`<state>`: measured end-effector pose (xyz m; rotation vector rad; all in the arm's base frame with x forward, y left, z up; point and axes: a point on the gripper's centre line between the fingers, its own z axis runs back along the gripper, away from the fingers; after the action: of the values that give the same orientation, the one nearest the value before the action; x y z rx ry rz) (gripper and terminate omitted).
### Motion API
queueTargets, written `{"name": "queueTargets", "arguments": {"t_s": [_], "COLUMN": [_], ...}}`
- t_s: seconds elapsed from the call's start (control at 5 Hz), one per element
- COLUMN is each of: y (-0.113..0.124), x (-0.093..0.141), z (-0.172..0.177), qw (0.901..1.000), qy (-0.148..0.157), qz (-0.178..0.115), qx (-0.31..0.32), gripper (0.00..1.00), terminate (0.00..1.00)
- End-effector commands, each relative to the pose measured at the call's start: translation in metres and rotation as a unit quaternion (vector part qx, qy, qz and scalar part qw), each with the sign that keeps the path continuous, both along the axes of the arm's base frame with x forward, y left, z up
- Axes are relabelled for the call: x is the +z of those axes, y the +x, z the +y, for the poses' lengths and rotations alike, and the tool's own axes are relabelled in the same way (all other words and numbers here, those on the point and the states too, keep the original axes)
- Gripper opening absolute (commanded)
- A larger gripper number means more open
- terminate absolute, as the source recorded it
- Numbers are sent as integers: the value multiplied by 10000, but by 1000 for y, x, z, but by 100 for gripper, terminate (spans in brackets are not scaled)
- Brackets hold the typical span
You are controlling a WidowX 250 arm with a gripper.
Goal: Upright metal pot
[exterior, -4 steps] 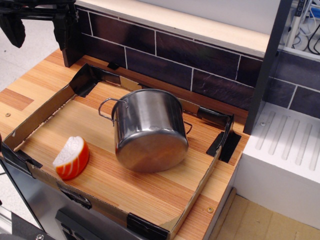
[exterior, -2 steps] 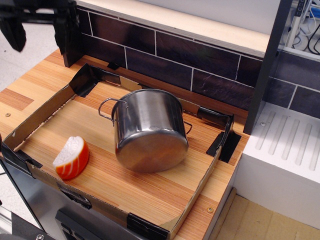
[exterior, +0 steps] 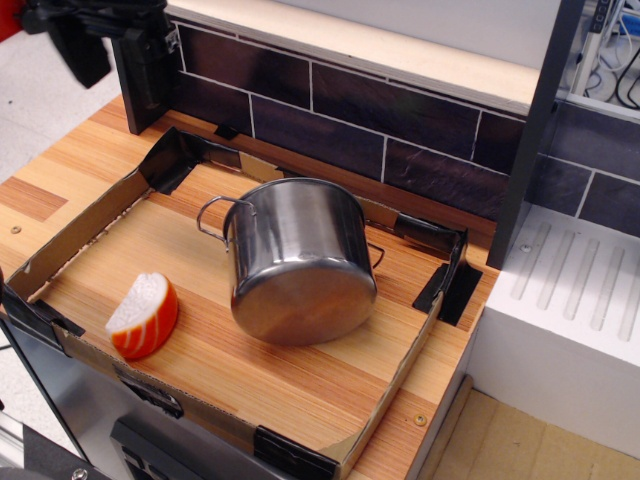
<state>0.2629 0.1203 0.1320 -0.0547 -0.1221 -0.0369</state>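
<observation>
The metal pot (exterior: 298, 258) is shiny steel and lies on its side inside the cardboard tray (exterior: 88, 220), its flat base tilted up toward the camera. One wire loop handle sticks out on its left and one on its right. My gripper (exterior: 116, 55) is black and hangs high at the top left corner, well away from the pot, above the table's back left. Its two fingers (exterior: 82, 52) stand apart with nothing between them.
An orange-and-white wedge (exterior: 144, 316) lies in the tray's front left. A dark tiled back wall (exterior: 340, 105) runs behind the tray. A dark post (exterior: 535, 120) and a white drainboard (exterior: 575, 300) stand at the right.
My gripper has moved to the right along the top left edge of the view. The pot and the wedge have not moved.
</observation>
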Motion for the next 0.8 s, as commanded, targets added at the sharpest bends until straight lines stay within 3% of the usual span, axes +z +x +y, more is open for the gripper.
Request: {"name": "queueTargets", "arguments": {"t_s": [0.0,0.4,0.6], "y": [-4,-5,5], "x": [21,-3,-11], "z": [-42,-72,-76], "qw": [9700,8956,8811], "qy": [-860,-1102,-844], "qz": [314,730,641], "qx": [-2254,-4248,-4609], "gripper": [100,100,100], "terminate": [0,0,0]}}
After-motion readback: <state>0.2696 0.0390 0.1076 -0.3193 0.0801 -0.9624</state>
